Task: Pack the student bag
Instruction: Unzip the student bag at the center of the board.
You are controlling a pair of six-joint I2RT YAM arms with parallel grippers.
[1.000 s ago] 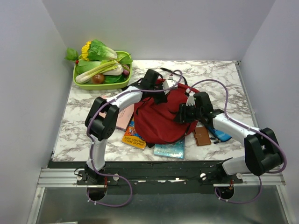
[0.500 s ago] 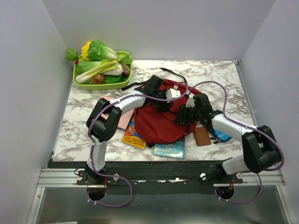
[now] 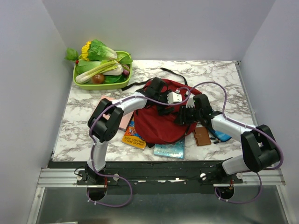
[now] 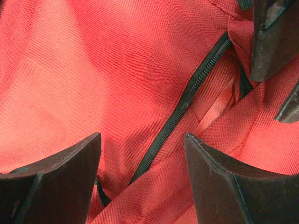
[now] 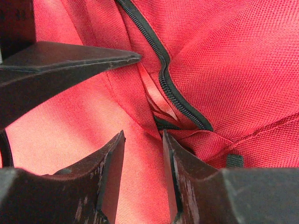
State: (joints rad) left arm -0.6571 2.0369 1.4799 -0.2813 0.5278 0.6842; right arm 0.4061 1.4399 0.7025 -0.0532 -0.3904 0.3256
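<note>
My right gripper (image 5: 143,135) is part open at a fold of the bag (image 3: 159,126) beside the zipper (image 5: 163,77), my left gripper (image 4: 141,140) wide and empty; I should pull the fabric taut and spread the opening.

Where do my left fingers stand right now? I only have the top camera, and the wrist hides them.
Observer: The left gripper is open just above the student bag, with nothing held.
Operator: What lies under it?
Observer: The bag's black zipper runs diagonally through the gap.
Operator: And the other arm?
Observer: The right gripper appears part open at a fold of red fabric beside the zipper.
</note>
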